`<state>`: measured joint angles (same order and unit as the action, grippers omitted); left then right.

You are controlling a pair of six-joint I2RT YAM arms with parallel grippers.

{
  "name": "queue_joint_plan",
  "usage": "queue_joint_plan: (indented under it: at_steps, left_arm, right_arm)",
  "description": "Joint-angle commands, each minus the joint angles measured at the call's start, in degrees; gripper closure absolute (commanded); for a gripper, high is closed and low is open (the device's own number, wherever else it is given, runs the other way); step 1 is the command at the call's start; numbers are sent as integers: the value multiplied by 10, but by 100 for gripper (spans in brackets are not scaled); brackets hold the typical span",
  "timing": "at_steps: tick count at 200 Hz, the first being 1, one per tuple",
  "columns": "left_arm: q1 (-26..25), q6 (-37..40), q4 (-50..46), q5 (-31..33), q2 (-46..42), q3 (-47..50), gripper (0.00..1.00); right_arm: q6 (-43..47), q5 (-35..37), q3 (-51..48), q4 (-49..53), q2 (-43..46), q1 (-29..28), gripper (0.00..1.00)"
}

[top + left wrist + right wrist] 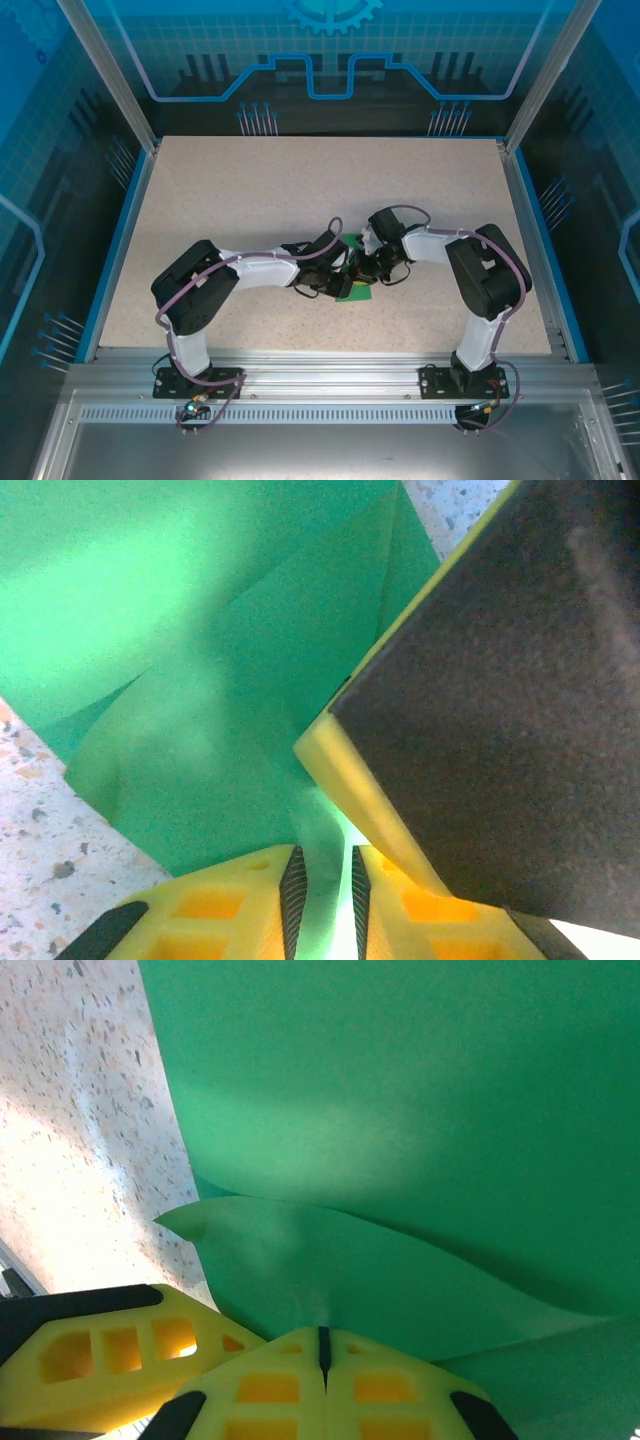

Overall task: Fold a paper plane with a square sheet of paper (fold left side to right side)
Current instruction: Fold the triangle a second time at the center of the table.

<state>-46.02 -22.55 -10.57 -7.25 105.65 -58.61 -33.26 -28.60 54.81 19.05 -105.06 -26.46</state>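
Left gripper (322,870) low, part open around green paper (200,680) | right gripper (323,1340) opposite, clamping it

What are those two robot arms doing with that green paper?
The two arms are folding the green paper in the middle of the table. The left gripper has a fold of the sheet between its partly open fingers. The right gripper is shut and seems to pinch another edge. The paper is creased and partly lifted, with flaps overlapping, but it is not a pointed plane yet.
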Motion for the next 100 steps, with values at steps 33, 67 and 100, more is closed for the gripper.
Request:
queue_joint_plan:
  at_steps: [33,67,100]
  left_arm:
    - [-3,-7,-36,31,14,35,75]
    - [-3,-9,-34,32,15,40,76]
    - [-3,-8,-32,33,12,43,75]
  right_arm:
    - [40,83,25,54,-22,19,97]
    - [60,99,44,67,-31,48,96]
    - [82,113,66,80,-46,80,96]
